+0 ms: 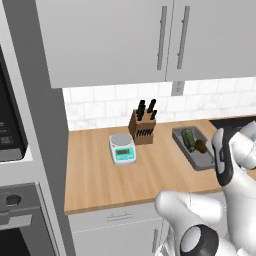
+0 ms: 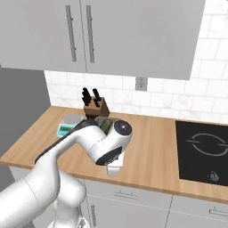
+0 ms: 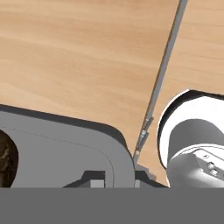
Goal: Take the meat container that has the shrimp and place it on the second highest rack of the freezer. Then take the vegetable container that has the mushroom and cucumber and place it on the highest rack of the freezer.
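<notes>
Grey and shallow, the vegetable container [image 1: 194,147] is over the wooden counter [image 1: 105,180] to the right of the knife block [image 1: 142,129], with the dark green cucumber [image 1: 189,138] and the brown mushroom [image 1: 201,145] lying inside it. The arm is reaching down over the near end of this tray, so the second half of the task, lifting the vegetables toward the highest rack, seems to be the step in hand. In the hand view the gripper [image 3: 114,178] is right at the tray's rounded corner [image 3: 65,148], with the mushroom [image 3: 6,159] showing at the left edge; its fingertips are mostly cut off by the frame, so I cannot tell whether the jaws are parted or already pinching the rim. The next move is calling for a firm hold on the rim and a level carry to the freezer, so nothing rolls out. A small kitchen scale [image 1: 122,148] is standing left of the knife block, well apart from the tray, and a black cooktop [image 2: 202,151] is lying to the right. Nothing is crowding the tray itself, though the robot's own forearm is blocking much of the right base view.
</notes>
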